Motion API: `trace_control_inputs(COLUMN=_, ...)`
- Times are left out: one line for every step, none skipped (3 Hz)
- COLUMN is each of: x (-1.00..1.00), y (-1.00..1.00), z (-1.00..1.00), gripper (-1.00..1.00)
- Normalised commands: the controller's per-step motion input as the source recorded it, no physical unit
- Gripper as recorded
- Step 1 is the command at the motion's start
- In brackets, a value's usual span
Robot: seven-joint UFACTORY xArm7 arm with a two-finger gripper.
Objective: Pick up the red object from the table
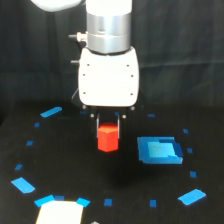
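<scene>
The red object (107,141) is a small red-orange block in the middle of the black table (65,155). My gripper (108,131) hangs straight down from its white body, and its dark fingers (99,128) flank the block's upper part on both sides. The jaws look shut on the block. I cannot tell whether the block rests on the table or hangs just above it.
A larger blue square patch (159,150) lies just to the exterior view's right of the block. Small blue tape marks ring the area, such as at the back left (51,112), front left (22,185) and front right (192,196). A white object (60,213) sits at the front edge.
</scene>
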Motion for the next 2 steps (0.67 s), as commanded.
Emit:
trace_control_inputs(x=0.05, y=0.54, z=0.25, gripper=-1.00)
trace_control_inputs(x=0.02, y=0.90, z=0.00, gripper=-1.00)
